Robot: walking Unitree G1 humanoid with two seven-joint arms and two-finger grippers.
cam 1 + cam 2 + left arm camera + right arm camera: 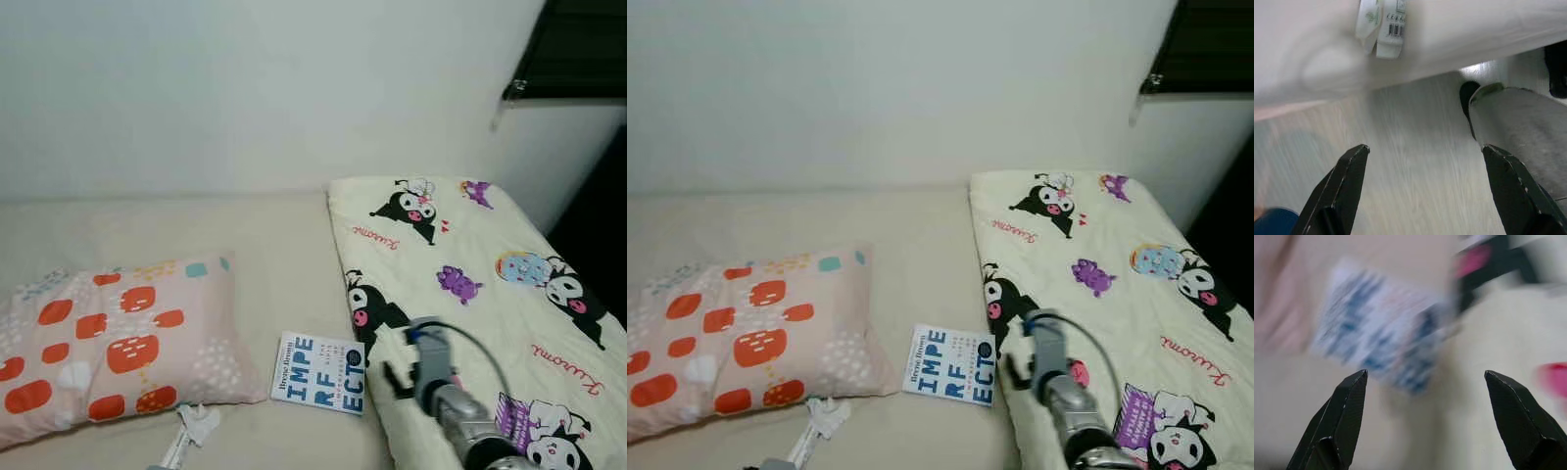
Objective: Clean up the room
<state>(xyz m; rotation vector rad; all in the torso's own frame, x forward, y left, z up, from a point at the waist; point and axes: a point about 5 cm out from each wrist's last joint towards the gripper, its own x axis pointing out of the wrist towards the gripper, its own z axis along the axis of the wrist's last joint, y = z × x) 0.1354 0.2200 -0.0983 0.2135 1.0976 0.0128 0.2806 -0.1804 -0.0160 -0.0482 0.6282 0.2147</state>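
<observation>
Bed scene, seen from the head camera. I have the right gripper [1425, 421] raised over the near edge of the folded cartoon-print quilt [490, 284], its two black fingers [1342, 416] spread wide and empty, aimed toward the book [320, 372]. The book lies flat on the beige mattress [265, 245], title side up, between the orange-patterned pillow [113, 343] and the quilt; its right edge sits touching or slightly under the quilt's fold, and I cannot tell which. The right wrist view is smeared with motion blur, so the arm is travelling and my aim on the book is uncertain.

Risks, as I judge them: a flat book on a soft mattress offers little edge to pinch, so the fingers may press it into the bedding or skid it toward the pillow. Closing near the quilt's fold could catch fabric with the cover and drag the quilt out of shape. Gripping one cover alone could let the book fall open.

The left gripper [1425, 196] hangs low beside the bed over the wooden floor [1410, 161], fingers apart, holding nothing; white printed strips lie on top of the mattress by the edge near it and could snag if that arm rises.
</observation>
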